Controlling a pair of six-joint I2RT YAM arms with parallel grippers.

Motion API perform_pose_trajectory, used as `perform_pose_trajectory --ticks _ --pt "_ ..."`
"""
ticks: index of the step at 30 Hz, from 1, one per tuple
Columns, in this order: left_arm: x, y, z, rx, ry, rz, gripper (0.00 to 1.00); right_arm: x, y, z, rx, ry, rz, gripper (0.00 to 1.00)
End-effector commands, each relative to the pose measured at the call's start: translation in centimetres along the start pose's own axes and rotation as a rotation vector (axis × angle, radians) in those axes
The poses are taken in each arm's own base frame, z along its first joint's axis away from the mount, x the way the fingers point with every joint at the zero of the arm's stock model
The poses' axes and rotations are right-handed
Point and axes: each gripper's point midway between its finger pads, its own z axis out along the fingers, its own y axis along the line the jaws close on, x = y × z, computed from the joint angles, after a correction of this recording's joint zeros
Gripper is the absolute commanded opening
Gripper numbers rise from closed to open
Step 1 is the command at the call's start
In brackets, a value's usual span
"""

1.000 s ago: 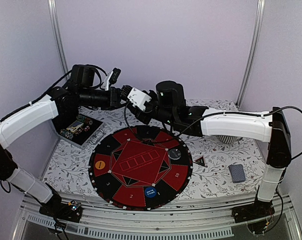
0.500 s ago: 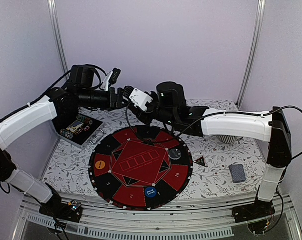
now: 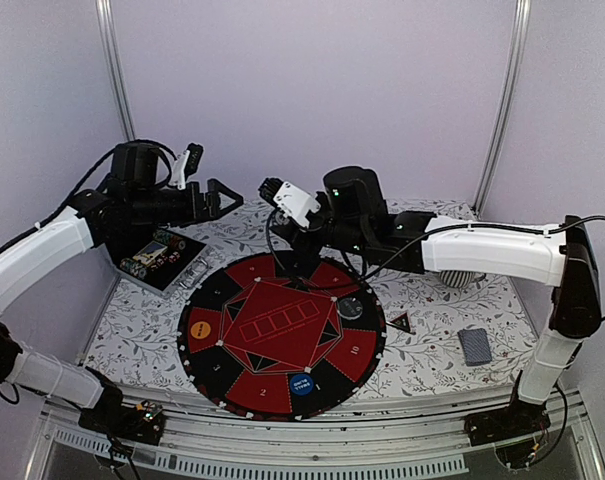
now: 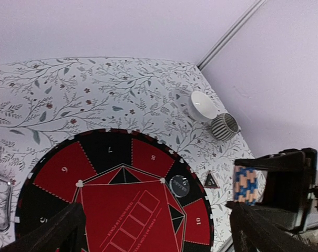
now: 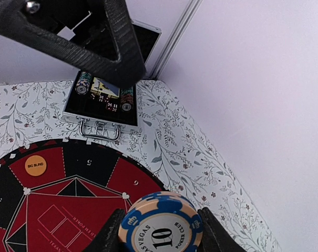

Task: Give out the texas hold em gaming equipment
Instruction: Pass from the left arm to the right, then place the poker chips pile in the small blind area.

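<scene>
Overhead, my left claw point(image 3: 225, 197) hangs spread wide with nothing in it, raised up by the open chip case point(image 3: 160, 258). Facing it is my right claw point(image 3: 274, 190). From above I can't make out its load, but its wrist cam shows a stack of blue-and-orange chips point(image 5: 161, 224) pinched between the fingers, up over the round mat point(image 3: 282, 335). The card deck point(image 3: 474, 345) lies far right on the surface point(image 3: 432, 378).

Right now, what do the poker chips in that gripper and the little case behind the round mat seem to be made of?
Poker chips: probably moulded plastic or clay composite, matte, with blue and peach edge stripes and a printed centre label. Case: likely aluminium, since its rim and wire handle have a silvery sheen.
</scene>
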Motion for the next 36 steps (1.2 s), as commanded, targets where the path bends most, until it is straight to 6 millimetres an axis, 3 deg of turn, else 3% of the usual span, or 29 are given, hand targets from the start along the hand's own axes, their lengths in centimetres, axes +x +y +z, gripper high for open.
perform_pose_trajectory --ticks 1,8,14,19,27,36 --pt "0.1 4.0 -1.4 -0.110 -0.032 0.009 0.98 0.4 -0.5 -2.4 -0.021 0.054 0.099 0.01" --pt "1.2 10.6 -3.1 -0.368 -0.016 0.051 0.98 4.9 1.0 -5.0 -0.068 0.250 0.246 0.02" --pt "2.7 13.6 -4.2 -0.510 0.010 0.074 0.98 11.4 3.8 -6.7 -0.081 0.518 0.369 0.01" --pt "3.4 14.1 -4.5 -0.525 0.015 0.082 0.98 16.3 7.9 -8.1 -0.131 0.698 0.418 0.01" --pt "3.8 14.1 -4.8 -0.523 0.021 0.082 0.98 20.6 15.3 -8.8 -0.328 0.865 0.399 0.02" --pt "4.4 14.4 -4.8 -0.534 0.038 0.088 0.98 23.9 18.4 -8.4 -0.395 0.957 0.341 0.02"
